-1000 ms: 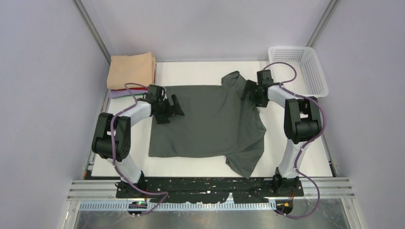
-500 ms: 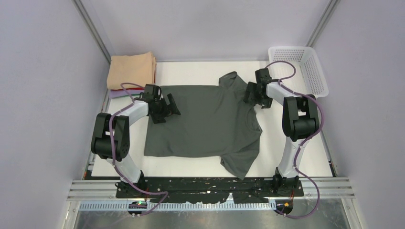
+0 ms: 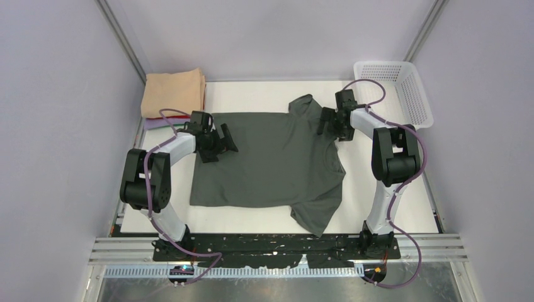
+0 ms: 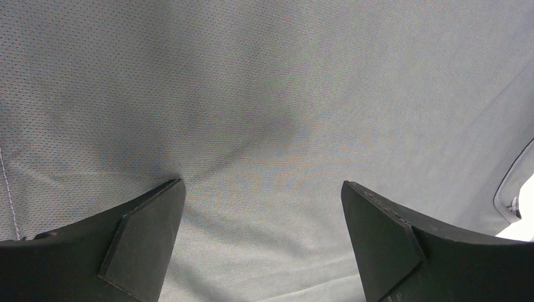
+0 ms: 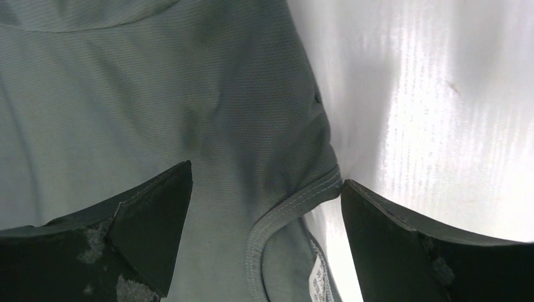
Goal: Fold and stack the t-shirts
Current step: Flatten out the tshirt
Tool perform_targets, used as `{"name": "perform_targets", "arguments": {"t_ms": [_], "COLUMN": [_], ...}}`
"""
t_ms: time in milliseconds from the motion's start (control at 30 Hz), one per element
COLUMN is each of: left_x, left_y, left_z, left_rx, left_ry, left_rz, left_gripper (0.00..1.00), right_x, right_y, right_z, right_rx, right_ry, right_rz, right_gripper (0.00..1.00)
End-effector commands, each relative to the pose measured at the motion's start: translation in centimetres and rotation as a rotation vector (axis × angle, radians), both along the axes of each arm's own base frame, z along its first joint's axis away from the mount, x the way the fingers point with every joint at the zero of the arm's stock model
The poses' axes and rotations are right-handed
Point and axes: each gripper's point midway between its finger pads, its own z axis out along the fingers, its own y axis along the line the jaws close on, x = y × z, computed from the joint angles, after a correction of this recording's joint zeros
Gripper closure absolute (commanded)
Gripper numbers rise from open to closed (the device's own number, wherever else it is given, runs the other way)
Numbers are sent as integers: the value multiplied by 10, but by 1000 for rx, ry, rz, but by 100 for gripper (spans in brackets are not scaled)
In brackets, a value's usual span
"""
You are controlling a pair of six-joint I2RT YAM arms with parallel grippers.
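Both end effectors have their jaws apart and hold nothing. The left end effector (image 3: 223, 145) sits low over the hem end of the dark charcoal-grey cloth t-shirt (image 3: 271, 163), the right end effector (image 3: 331, 124) over its ribbed collar (image 5: 283, 214). The shirt lies flat in the middle of the white surface (image 3: 252, 94), long axis left to right, neck pointing right. For a straight fold, each should probably pinch the far edge only, and both lift together.

Charcoal t-shirt (image 3: 271, 165) spread flat, left gripper (image 3: 221, 150) at its edge, seemingly open
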Motion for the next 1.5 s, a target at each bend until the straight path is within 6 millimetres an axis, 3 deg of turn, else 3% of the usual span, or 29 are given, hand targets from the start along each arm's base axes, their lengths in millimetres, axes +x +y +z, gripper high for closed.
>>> {"name": "perform_targets", "arguments": {"t_ms": [0,400,733,967,1067,1200,1467], "left_x": [2,4,5,4,4,3,1], "left_y": [6,5,4,4,4,7,13], "left_z": [0,-1,-3,-5,-5,-6,-8], "left_rx": [21,16,17,17,15,28,45], "left_ry": [3,1,5,13,14,17,29], "left_rz": [-1,-2,-4,-5,-5,-1,13], "left_gripper": [0,0,0,0,0,0,0], "right_x": [14,17,1,-5,-3,-2,-3], "right_y": [22,40,34,70,75,59,1], "right_z": [34,46,44,39,29,14,9], "right_rx": [88,156,83,178,179,96,-155], "right_ry": [-100,-140,-98,-83,-57,-14,27], "right_rz": [51,62,47,105,101,40,-96], "right_gripper": [5,5,6,5,5,5,4]}}
